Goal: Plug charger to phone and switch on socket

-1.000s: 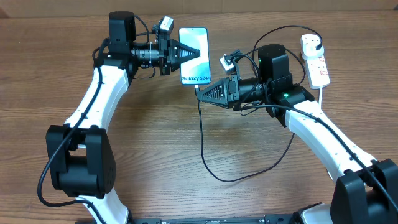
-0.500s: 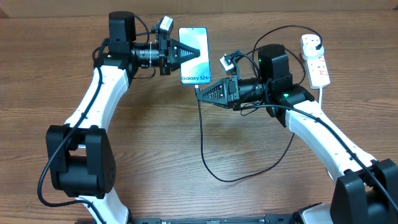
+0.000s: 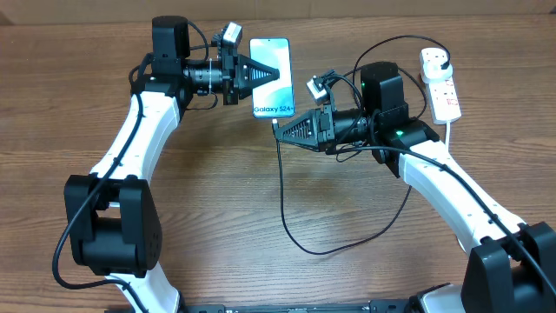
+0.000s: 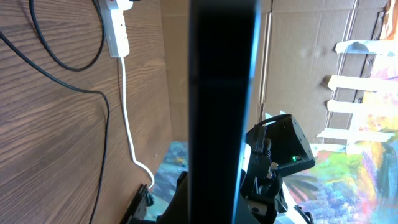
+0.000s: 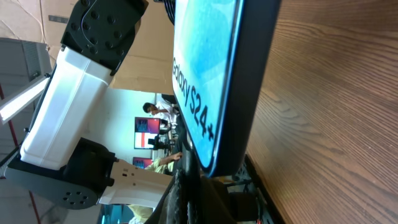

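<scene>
Toward the far side of the counter (image 3: 217,217), near its far edge: the phone (image 3: 276,97), screen facing up, long edges running away from the robot. Across its left long edge, the left gripper (image 3: 280,73), pressed together on the phone. In the left wrist view, the phone edge-on as a dark bar down the middle.

At the phone's near short edge, the right gripper (image 3: 279,126), pinched shut on the connector end of the charger (image 3: 282,191). Touching that edge or just beside it: cannot tell.

From there, thin black cable straight toward the robot, looping right, lost behind the right arm (image 3: 452,187), then arcing over to the socket (image 3: 441,87) near the far right corner, with the white plug at its far end. Thick white cord (image 3: 451,130) trailing off the socket's near end.

Wide bare wood between the two arms and in front of the phone, crossed only by the cable loop. Little room between the phone and the far counter edge.
</scene>
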### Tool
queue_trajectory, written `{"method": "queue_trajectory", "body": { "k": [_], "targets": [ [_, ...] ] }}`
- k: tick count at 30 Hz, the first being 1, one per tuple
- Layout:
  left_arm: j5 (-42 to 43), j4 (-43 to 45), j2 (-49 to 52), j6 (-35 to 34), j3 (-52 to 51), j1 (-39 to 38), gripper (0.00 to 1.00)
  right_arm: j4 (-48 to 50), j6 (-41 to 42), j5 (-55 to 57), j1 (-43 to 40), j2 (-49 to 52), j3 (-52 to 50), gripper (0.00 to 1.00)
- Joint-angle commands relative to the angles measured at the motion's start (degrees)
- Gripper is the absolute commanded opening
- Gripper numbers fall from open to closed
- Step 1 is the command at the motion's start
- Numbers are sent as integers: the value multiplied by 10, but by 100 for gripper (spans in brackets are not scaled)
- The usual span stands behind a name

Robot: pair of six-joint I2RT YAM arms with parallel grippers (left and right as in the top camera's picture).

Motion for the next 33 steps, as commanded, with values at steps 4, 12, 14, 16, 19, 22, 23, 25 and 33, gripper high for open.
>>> {"method": "queue_trajectory", "body": {
  "k": [4, 12, 14, 16, 19, 22, 23, 25, 33],
  "targets": [
    [6, -2, 1, 16, 9, -4, 4, 2, 0, -9, 3, -8, 4, 4],
    [6, -21, 1, 27, 9, -4, 4, -2, 3, 4, 3, -8, 4, 4],
    [7, -21, 1, 28, 9, -4, 4, -10, 2, 13, 3, -8, 4, 4],
    [7, -21, 1, 28, 9, -4, 4, -18, 2, 18, 3, -8, 4, 4],
    [7, -21, 1, 28, 9, -4, 4, -24, 0, 21, 3, -8, 4, 4],
    [7, -21, 1, 28, 9, -4, 4, -24, 0, 21, 3, -8, 4, 4],
    [7, -21, 1, 28, 9, -4, 4, -24, 0, 21, 3, -8, 4, 4],
    [7, -21, 1, 29, 9, -4, 4, -24, 0, 21, 3, -8, 4, 4],
    [-3, -21, 1, 35, 9, -4, 4, -20, 0, 6, 3, -8, 4, 4]
  ]
}}
